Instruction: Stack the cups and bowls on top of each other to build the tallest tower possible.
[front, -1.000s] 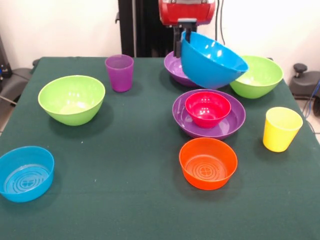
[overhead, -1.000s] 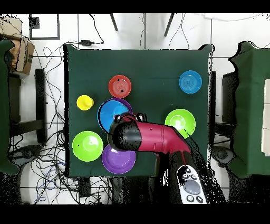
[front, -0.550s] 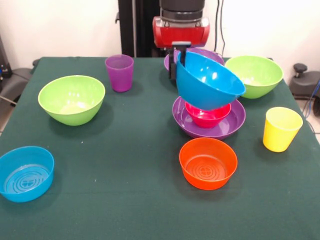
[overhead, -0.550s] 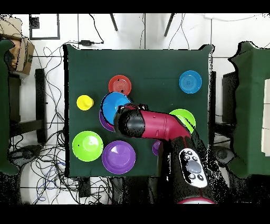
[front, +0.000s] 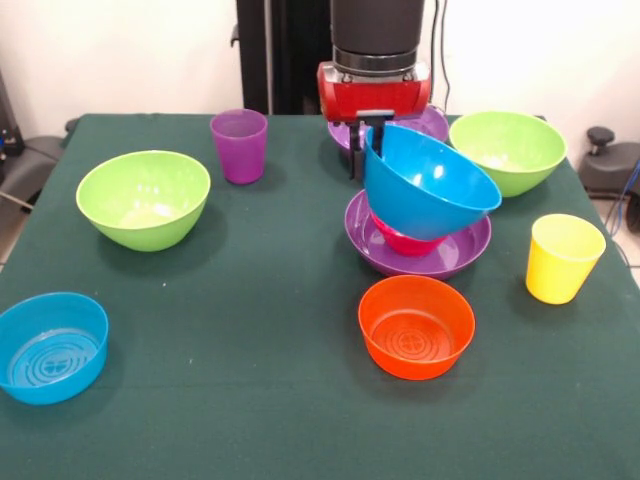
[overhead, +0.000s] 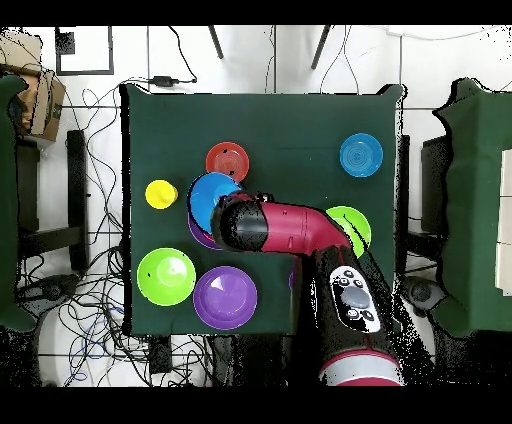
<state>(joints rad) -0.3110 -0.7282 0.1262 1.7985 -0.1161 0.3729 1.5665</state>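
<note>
My gripper (front: 367, 150) is shut on the left rim of the large blue bowl (front: 430, 195), which tilts down to the right. The blue bowl is held over the small red-pink bowl (front: 402, 241). The red-pink bowl sits inside a wide purple bowl (front: 455, 255), and the two form the tower. From overhead the blue bowl (overhead: 212, 195) covers most of that purple bowl (overhead: 196, 232). The purple cup (front: 239, 145) stands at the back left and the yellow cup (front: 565, 257) at the right. The orange bowl (front: 416, 325) lies in front of the tower.
A second wide purple bowl (front: 432, 122) sits behind the gripper. Lime green bowls stand at the left (front: 143, 198) and back right (front: 507, 150). A small blue bowl (front: 52, 346) is near the front left corner. Overhead, the arm (overhead: 300, 235) covers part of one green bowl (overhead: 350, 222).
The gripper has brought the large blue bowl forward and down. The bowl was held high behind the tower and now is held over the red-pink bowl, hiding most of it.
</note>
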